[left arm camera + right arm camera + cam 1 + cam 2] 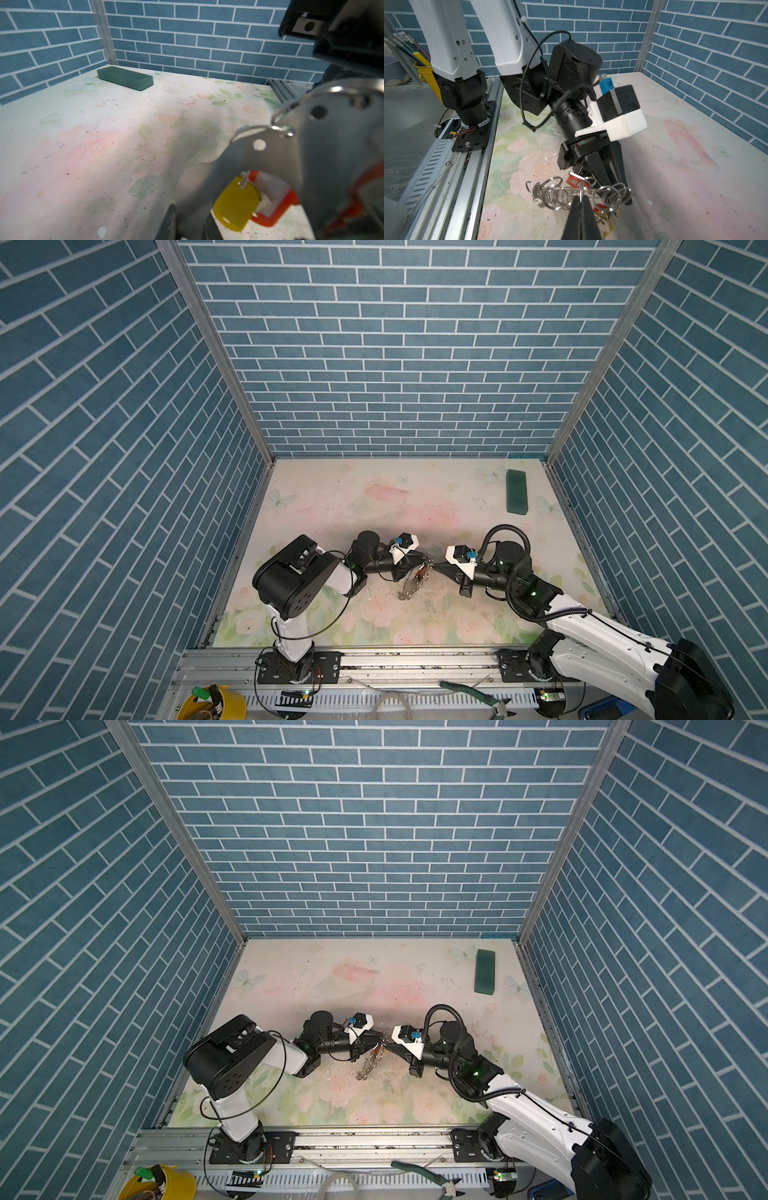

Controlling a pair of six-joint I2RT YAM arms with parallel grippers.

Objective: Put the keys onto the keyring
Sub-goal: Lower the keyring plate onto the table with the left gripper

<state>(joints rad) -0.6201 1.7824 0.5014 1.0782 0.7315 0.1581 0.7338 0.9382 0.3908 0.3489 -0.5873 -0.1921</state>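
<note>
Where both arms meet tip to tip over the floral table (374,506), the lot reads thus.
Item: left gripper (417,565), jaws drawn narrow about one end of the keyring (413,580); whether they pinch it cannot be told.
Item: keyring, grey band fringed with silver rings, slung between the two sets of jaws, its free end sagging below them.
Item: yellow key (234,207) and orange key (276,207), seen through the band's hollow from the left jaws' side, overlapping.
Item: red key (574,180), just beyond the right jaws' tips, among the rings.
Item: right gripper (580,199), jaws closed tight on a thin silver edge of the keyring.
Item: green block (516,491), flat on the table, well beyond the right jaws.
</note>
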